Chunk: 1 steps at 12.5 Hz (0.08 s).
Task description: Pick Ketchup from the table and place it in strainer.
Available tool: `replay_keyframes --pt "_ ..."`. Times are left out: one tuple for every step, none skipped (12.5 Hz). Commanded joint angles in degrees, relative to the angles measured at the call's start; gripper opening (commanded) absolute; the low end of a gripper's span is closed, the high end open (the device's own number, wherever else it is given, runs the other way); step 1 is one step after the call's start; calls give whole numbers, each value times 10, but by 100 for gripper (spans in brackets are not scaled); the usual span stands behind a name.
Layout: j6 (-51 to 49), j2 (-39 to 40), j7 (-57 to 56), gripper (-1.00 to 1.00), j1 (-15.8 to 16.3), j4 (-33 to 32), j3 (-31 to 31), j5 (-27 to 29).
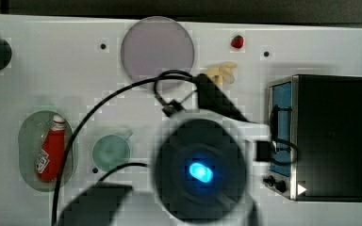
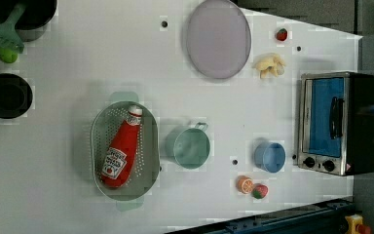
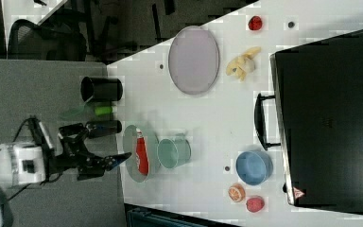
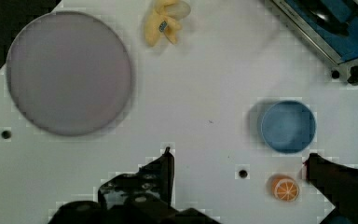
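The Ketchup (image 1: 51, 150), a small red squeeze bottle with a white cap, lies on its side inside the pale green oval strainer (image 1: 26, 141). The left view shows the Ketchup (image 2: 121, 148) slanted across the perforated bottom of the strainer (image 2: 97, 141), cap towards the plate. My gripper (image 4: 240, 163) hangs open over the bare middle of the table, with nothing between its two dark fingers (image 4: 164, 168). It is well away from the strainer, close to the blue bowl (image 4: 288, 126). In the top view the arm's round wrist (image 1: 200, 169) covers the gripper.
A green cup (image 2: 190, 146) stands beside the strainer. A lilac plate (image 2: 218, 38), a yellow banana-like toy (image 2: 270, 66) and a strawberry (image 2: 282, 34) lie further back. A toaster oven (image 2: 338, 122) stands at the left view's right. An orange slice (image 4: 285, 188) lies near the blue bowl.
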Motion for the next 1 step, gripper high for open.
replay_keyframes --pt "-37 8 -47 100 3 15 -8 33"
